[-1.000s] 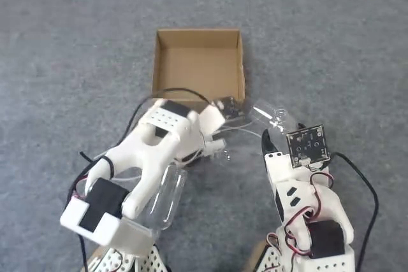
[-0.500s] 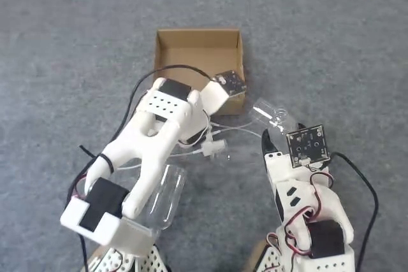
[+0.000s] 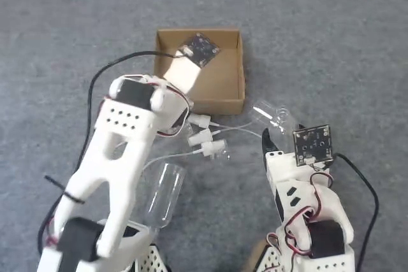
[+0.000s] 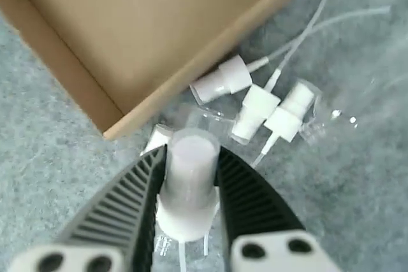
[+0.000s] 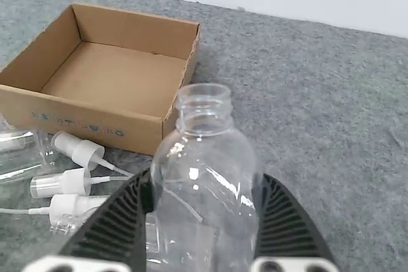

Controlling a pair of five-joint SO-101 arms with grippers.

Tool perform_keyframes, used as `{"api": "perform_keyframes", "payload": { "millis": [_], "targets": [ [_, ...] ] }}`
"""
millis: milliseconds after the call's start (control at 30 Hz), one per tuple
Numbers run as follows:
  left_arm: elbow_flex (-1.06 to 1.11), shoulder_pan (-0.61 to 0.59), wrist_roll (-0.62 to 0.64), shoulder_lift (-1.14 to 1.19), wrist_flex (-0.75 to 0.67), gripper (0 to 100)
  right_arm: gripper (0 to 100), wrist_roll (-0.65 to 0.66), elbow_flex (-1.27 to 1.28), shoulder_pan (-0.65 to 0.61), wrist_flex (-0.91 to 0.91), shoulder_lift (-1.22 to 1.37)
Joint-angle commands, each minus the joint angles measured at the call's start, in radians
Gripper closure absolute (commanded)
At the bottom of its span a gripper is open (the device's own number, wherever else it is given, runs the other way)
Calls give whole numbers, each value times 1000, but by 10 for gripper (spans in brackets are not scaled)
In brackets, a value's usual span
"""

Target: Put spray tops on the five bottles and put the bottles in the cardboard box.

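Nearest the arm bases, a clear bottle [image 3: 162, 192] lay on its side on the grey counter [image 3: 331, 49], close against the left arm's lower link. Across from it, the right end effector [image 5: 204, 183] was pinching a second bottle [image 5: 204, 151]. Its ribbed black jaws pressed on both sides of the clear body, and the threaded neck stood open, pointing toward the box.

A little farther out, three loose spray tops [image 3: 199, 136] lay between the two arms. Their white heads were bunched close together and their thin dip tubes trailed across the counter. They sat just short of the box's near wall. In the right wrist view, part of another clear bottle [image 5: 14, 148] showed beside them, though how it lay could not be told.

Beyond the loose tops, the left end effector [image 4: 189, 157] was clamped on a white spray top [image 4: 188, 186], with one black jaw against each side of its cap. It hung by the outer side of the box's near wall, close to the three loose tops.

Farthest away sat the cardboard box [image 3: 237, 62], open-topped, its brown floor showing, with the left arm's wrist reaching over it.
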Motion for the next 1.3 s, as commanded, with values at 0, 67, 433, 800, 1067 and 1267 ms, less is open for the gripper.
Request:
{"api": "perform_keyframes", "payload": {
  "millis": [0, 67, 433, 800, 1067, 1267],
  "targets": [
    [-51, -3, 55, -97, 6, 988, 923, -46, -29, -56, -24, -21],
    [-51, -3, 75, -124, 6, 988, 921, -66, -31, -73, -25, -21],
    [-51, 0, 190, -284, -72, 988, 923, -141, -23, -131, -76, -21],
    [-51, 2, 313, -419, -129, 988, 923, -48, 72, -214, -199, -19],
    [-51, 0, 390, -520, -158, 988, 923, -41, 175, -214, -367, -21],
    [-51, 3, 459, -559, -218, 988, 923, -44, 180, -214, -371, -21]
  ]
}}
